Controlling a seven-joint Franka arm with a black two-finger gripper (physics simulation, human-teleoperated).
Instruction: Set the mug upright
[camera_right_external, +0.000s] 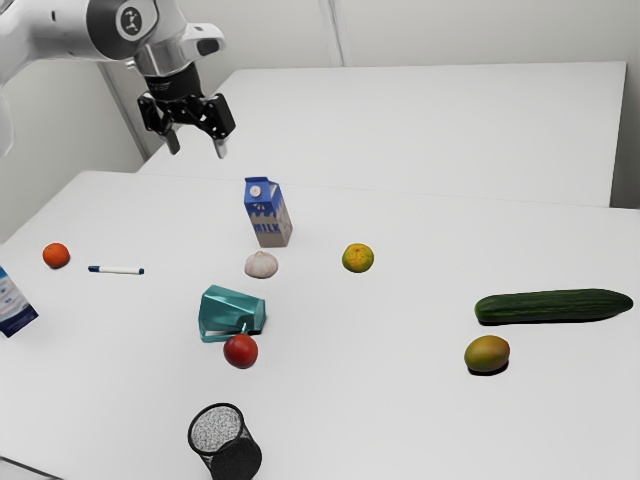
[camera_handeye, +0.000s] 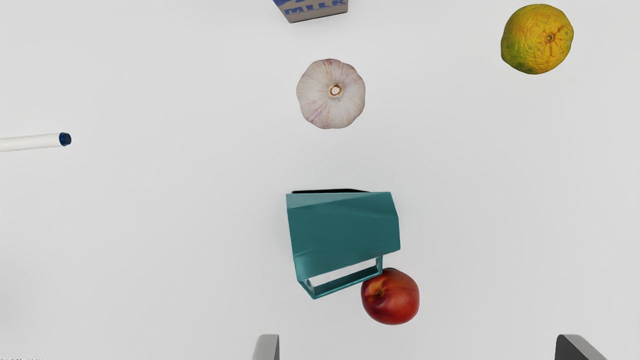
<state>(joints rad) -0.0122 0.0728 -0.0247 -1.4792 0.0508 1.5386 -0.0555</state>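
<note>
Closest to the camera in the exterior view is a black mesh cup (camera_right_external: 237, 455), near the table's front. Beyond it a red nectarine (camera_right_external: 240, 351) sits at the handle of the teal mug (camera_right_external: 235, 310) — the mug lies on its side on the table (camera_right_external: 400, 410), not upright. Garlic (camera_right_external: 261, 265) rests just behind the mug, with a milk carton (camera_right_external: 268, 215) standing behind that. High above the table, well apart from the mug, hangs the gripper (camera_right_external: 197, 150) — its fingers spread wide, nothing between them.
</note>
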